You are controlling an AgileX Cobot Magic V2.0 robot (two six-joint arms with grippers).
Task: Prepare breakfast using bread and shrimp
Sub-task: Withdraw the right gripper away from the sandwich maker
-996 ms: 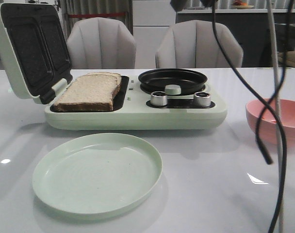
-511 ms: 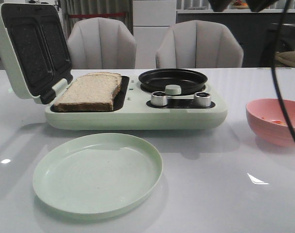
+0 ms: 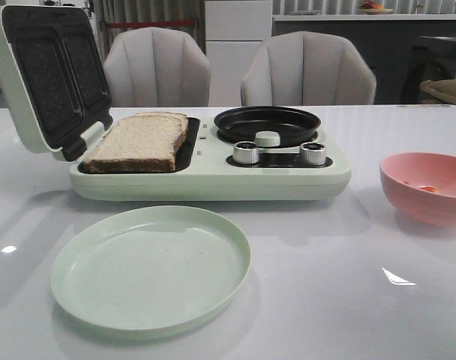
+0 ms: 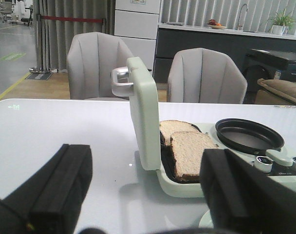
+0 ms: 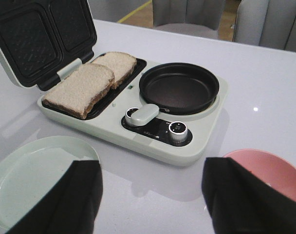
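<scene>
Both grippers hang wide apart above the table, holding nothing

The left gripper [image 4: 148, 195] and right gripper [image 5: 150, 200] each show two black fingers spread, cut off by the picture edge; neither arm appears in the front view. The two bread slices [image 5: 89, 83] lie side by side in the open sandwich maker [image 3: 213, 176], beside its round pan [image 3: 267, 122]. In front of it sits the green plate [image 3: 151, 266]. A small orange morsel, probably shrimp [image 3: 429, 189], rests in the pink bowl [image 3: 427, 202], hard to make out
</scene>
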